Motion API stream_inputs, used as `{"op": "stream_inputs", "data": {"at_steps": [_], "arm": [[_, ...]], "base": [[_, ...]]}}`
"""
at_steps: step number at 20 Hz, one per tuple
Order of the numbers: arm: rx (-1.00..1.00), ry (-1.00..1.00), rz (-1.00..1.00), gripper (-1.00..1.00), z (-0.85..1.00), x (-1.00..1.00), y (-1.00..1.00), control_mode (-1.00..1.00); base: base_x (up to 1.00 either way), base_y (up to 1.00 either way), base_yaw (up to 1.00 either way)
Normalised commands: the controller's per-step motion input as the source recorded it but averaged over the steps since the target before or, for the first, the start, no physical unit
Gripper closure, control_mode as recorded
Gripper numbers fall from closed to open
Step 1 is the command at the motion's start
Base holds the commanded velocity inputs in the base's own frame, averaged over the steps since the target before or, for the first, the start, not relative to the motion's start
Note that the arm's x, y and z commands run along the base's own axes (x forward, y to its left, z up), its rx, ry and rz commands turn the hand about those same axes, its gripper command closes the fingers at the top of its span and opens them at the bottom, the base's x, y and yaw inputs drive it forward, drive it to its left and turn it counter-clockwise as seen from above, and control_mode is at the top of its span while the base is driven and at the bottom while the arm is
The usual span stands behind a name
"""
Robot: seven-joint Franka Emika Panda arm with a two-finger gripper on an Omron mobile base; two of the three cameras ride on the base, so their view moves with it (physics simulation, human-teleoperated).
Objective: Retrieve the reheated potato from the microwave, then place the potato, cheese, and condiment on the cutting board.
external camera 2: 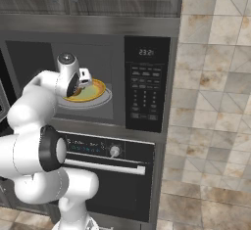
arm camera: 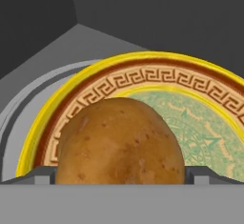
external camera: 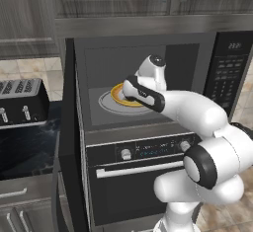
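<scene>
A: The claw (arm camera: 121, 178) is spread wide inside the microwave (external camera: 148, 78), a jaw on either side of the potato (arm camera: 120, 144), which fills the gap between them but isn't pinched yet

B: And the potato sits where?

A: On the yellow-rimmed plate (arm camera: 157, 77), on the turntable (external camera: 106, 105) in the open cavity. The likely trouble is its round skin: should the jaws close off-centre, it could squirt out and roll across the plate, or drag the plate along

B: Anything else at risk?

A: The wrist is deep in the cavity, so a lift that rises too steeply might knock the microwave's ceiling, and a pull-out at an angle could clip the wall

B: What can't the observer make out?

A: The fingertips show at the bottom of the hand view, so close to the potato that contact can't be confirmed. From both base views the arm covers the potato; much of the plate shows in the right one. The oven (external camera 2: 105, 168) sits below
</scene>
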Motion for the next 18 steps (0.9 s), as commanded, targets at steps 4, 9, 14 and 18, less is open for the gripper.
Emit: {"op": "stream_inputs", "data": {"at_steps": [4,9,14,18], "arm": [[-0.03,0.00,0.04,-1.00,-0.20,0.04,0.01,-1.00],[-0.05,0.00,0.02,1.00,-0.33,0.00,0.05,-1.00],[-0.02,0.00,0.00,1.00,-0.35,0.00,0.03,-1.00],[0.00,0.00,0.00,1.00,-0.33,-0.01,0.00,-1.00]], "base": [[0.00,0.00,0.00],[0.00,0.00,0.00],[0.00,0.00,0.00],[0.00,0.00,0.00]]}}
